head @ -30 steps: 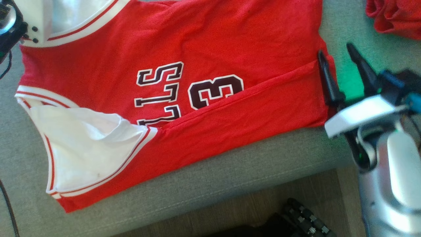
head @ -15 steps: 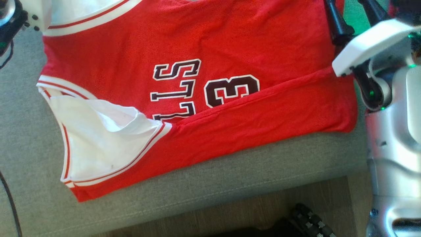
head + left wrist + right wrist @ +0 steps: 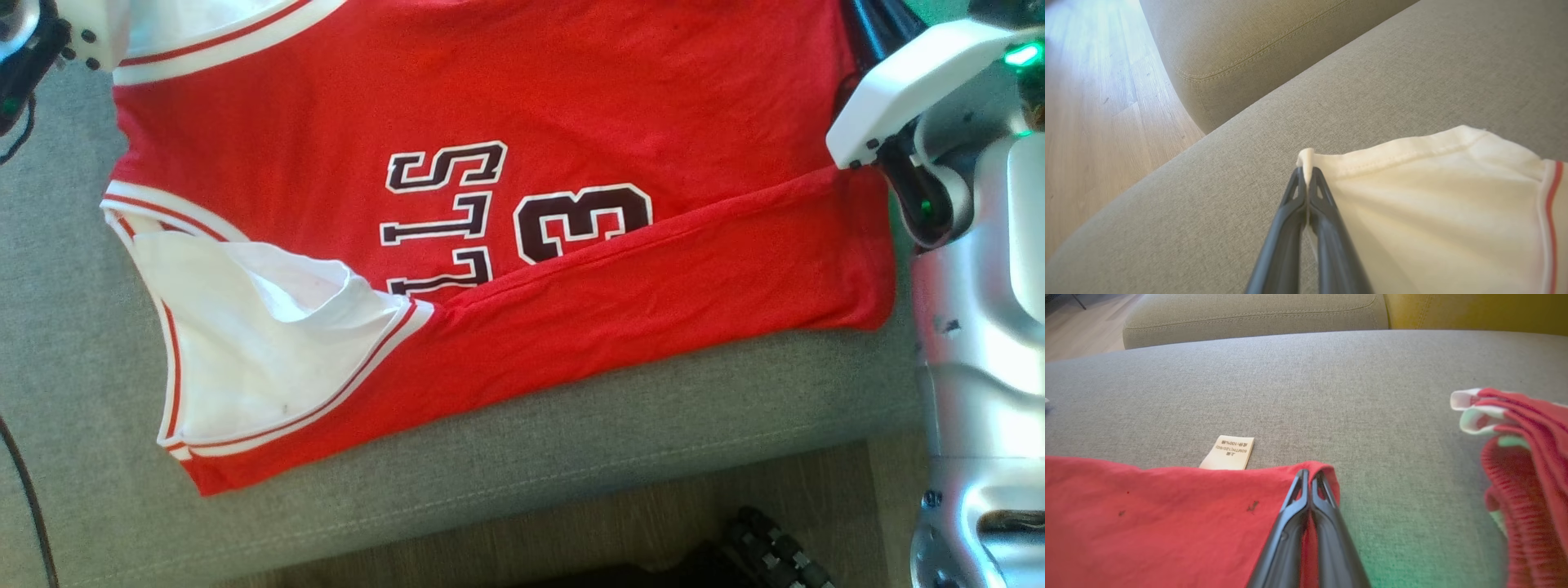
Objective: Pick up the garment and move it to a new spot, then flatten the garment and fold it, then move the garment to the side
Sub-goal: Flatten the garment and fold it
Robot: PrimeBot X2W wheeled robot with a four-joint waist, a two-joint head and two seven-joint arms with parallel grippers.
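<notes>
The garment (image 3: 571,106) is a red jersey with white trim and dark lettering, spread on the grey sofa seat (image 3: 571,441). Its near side edge is folded over part of the number. In the left wrist view my left gripper (image 3: 1306,173) is shut on a white edge of the garment (image 3: 1433,196), at the armhole end. In the right wrist view my right gripper (image 3: 1309,475) is shut on the red hem corner of the garment (image 3: 1167,514). The right arm's white wrist (image 3: 914,77) sits at the jersey's far right corner.
A second red cloth (image 3: 1519,465) lies bunched on the seat to the right of my right gripper. A pale care label (image 3: 1228,452) pokes out past the jersey's far side edge. Wooden floor (image 3: 620,531) runs along the seat's front edge, with a dark wheeled part (image 3: 767,555) on it.
My right gripper stood open at the hem's right edge; it has moved to the far corner and shut on the hem. The head view has shifted too. The left gripper keeps its hold.
</notes>
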